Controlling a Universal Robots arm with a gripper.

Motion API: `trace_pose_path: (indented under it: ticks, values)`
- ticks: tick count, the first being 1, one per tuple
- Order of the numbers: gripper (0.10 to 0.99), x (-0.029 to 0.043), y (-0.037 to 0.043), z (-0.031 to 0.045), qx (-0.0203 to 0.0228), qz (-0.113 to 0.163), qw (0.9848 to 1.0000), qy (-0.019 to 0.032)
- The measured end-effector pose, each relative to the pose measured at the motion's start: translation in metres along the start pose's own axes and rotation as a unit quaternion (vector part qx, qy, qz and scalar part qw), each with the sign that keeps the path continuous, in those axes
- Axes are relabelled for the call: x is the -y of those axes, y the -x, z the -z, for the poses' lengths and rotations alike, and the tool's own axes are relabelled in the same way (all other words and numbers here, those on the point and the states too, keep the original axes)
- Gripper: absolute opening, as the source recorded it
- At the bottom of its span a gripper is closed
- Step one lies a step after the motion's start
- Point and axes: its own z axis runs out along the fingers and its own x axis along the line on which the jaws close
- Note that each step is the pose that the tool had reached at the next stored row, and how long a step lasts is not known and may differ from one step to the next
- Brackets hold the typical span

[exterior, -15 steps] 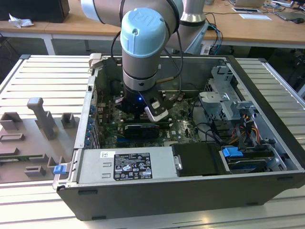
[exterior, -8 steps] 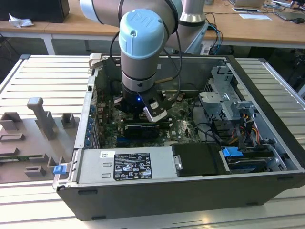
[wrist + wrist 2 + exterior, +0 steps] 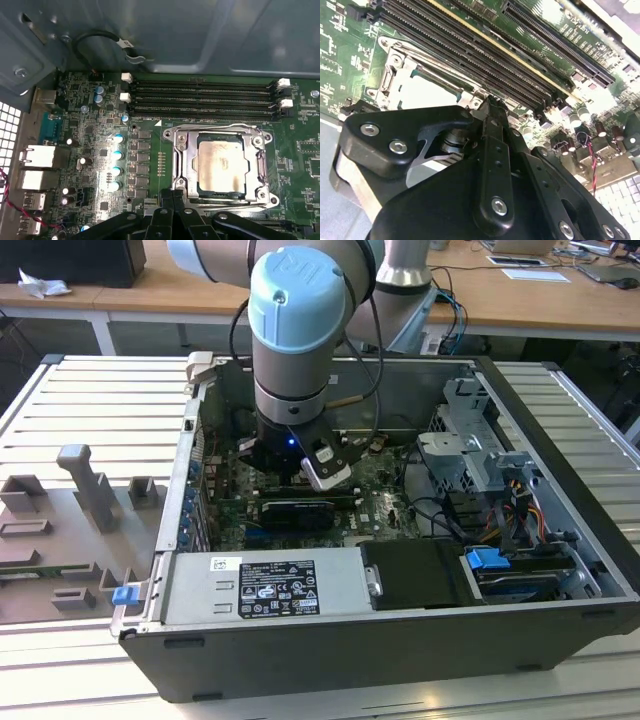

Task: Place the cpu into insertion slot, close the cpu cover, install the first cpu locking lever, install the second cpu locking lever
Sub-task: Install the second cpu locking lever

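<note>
Two things first: where is the cpu, and what have the jaws got?

The cpu (image 3: 220, 164) lies flat in the insertion slot (image 3: 181, 167), with the cpu cover (image 3: 260, 165) folded down around it. The gripper (image 3: 173, 196) has its jaws pressed together with nothing visible between them, and their tips are just beside the socket's edge.

How does it read across the exterior view?

Taking the wrist as the dial's centre, the grey fixture board (image 3: 80, 530) is at nine o'clock, well apart. The open computer case (image 3: 300, 660) surrounds the arm, its power supply (image 3: 265, 585) at six, and the drive cage (image 3: 480, 450) is at three.

So the work is at the levers?

I judge so. One wire lever (image 3: 215, 126) runs along the side facing the memory slots (image 3: 200, 97), and another (image 3: 235, 202) runs along the side nearest the fingertips. I cannot tell whether either is hooked.

How is it done well?

Bear on the wire alone, never on the cover or the chip's pale top. Push down and then sideways, so the end slips under its catch. Go gently, because a slip would send the tips into the small capacitors (image 3: 118, 155) nearby.
</note>
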Motion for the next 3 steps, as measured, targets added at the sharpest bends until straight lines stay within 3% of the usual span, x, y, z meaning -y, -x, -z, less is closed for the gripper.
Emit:
trace_pose_path:
  ticks: [3]
  values:
    - [0.106, -0.0005, 0.0000, 0.0019, 0.0000, 0.000, 1.0000, -0.0001]
